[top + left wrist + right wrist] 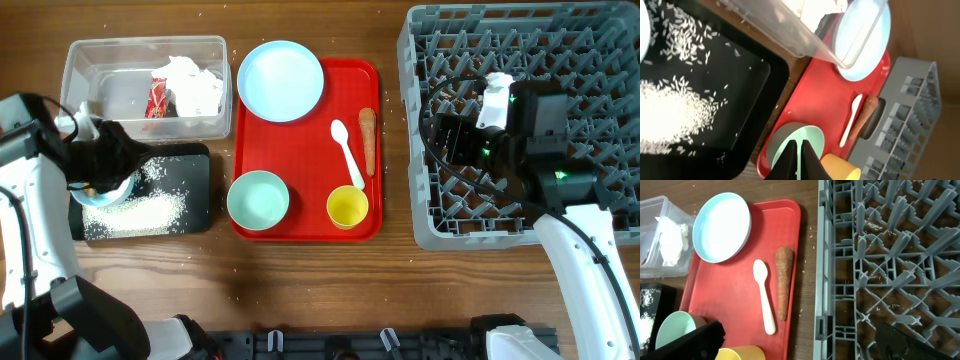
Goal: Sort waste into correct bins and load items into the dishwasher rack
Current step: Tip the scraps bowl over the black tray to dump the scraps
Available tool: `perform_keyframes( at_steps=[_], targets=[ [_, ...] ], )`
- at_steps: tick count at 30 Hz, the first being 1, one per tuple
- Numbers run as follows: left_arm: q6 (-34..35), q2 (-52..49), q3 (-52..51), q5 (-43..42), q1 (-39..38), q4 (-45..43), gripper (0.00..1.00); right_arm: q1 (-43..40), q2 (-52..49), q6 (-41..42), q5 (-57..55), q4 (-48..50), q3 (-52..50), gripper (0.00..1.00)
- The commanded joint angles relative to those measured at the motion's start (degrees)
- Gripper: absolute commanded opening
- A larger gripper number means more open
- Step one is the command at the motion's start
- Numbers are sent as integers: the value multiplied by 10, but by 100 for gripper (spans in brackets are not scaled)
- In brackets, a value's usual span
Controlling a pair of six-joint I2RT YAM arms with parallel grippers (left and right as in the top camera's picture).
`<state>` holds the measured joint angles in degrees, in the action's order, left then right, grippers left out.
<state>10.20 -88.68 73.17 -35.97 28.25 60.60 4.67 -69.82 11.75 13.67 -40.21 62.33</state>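
The left claw (801, 150) is pressed together, over the shallow black rectangular tray (195, 170) at 9 o'clock; loose white rice grains (140, 210) lie in that tray; the right claw (800, 327) is spread wide over the big grey plastic dishwasher rack (600, 40) at 3 o'clock; the orange carrot piece (367, 140) and white plastic spoon (348, 152) lie side by side on the flat red serving tray (300, 150) on the wooden desk (300, 290).

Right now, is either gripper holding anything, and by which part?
Nothing visibly held. Right gripper open; left gripper shut, empty, near the pale blue bowl.
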Motion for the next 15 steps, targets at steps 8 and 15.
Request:
perform_keyframes(
  at_steps=[8, 15],
  targets=[
    [-38, -29, -2, 283, -68, -27, 71, -2, -2, 19, -7, 5, 10, 99],
    [-34, -152, -2, 328, -74, -103, 79, -2, -2, 19, -7, 3, 10, 100]
  ],
)
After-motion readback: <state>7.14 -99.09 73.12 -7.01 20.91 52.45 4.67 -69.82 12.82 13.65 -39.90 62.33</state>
